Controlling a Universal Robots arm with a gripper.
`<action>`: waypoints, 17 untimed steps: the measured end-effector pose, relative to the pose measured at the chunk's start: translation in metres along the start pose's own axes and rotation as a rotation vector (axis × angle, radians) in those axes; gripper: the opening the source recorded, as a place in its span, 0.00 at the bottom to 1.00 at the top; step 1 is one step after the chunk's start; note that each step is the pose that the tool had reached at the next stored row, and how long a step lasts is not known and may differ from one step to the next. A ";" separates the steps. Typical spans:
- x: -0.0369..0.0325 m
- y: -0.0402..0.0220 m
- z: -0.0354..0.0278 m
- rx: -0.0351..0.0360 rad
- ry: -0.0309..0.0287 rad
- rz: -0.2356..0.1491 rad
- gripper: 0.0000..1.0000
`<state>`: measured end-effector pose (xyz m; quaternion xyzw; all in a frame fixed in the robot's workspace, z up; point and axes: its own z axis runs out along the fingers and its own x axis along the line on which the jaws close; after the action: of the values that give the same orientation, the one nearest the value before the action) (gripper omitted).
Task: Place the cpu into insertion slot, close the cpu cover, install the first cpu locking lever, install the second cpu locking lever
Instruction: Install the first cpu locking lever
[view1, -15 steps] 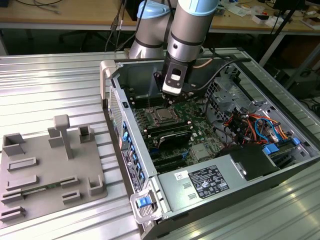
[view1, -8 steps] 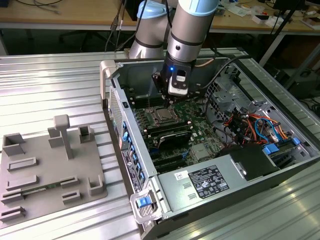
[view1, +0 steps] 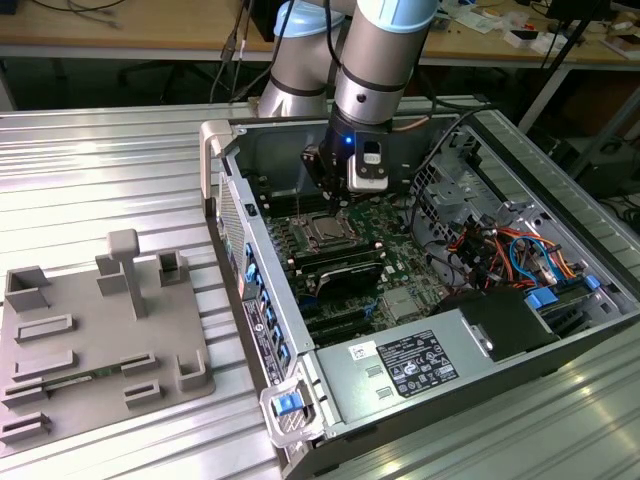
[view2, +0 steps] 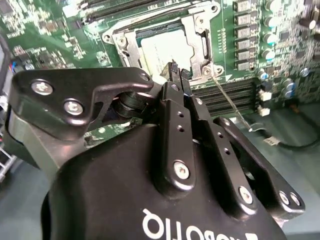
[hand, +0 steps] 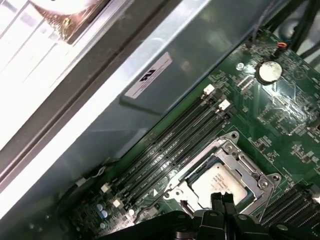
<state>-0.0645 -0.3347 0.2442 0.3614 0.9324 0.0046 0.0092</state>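
Claw (view2: 176, 74), tips nearly together, hangs just over an edge of the cpu (view2: 162, 47).

Arm (view1: 385, 50): thick silver-grey tube segments, pale blue joint caps. Wrist end is black with a small blue light lit. White-and-black camera box (view1: 368, 170) mounted at the wrist. Pincer (view2: 178, 74) in second wrist view: matte black housing with white lettering, black linkage bars and plates, silver socket-head screws at the pivots. Two slim black fingers (view2: 176, 120), small screw holes along each, tapering to narrow tips.
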 end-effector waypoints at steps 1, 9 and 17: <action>0.0000 0.0000 0.0000 -0.0002 0.0003 -0.018 0.15; 0.0000 0.0000 0.0001 -0.0026 0.0030 -0.192 0.15; -0.0001 0.0000 0.0006 -0.0050 0.0061 -0.379 0.15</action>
<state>-0.0645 -0.3347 0.2436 0.1794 0.9837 0.0062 0.0080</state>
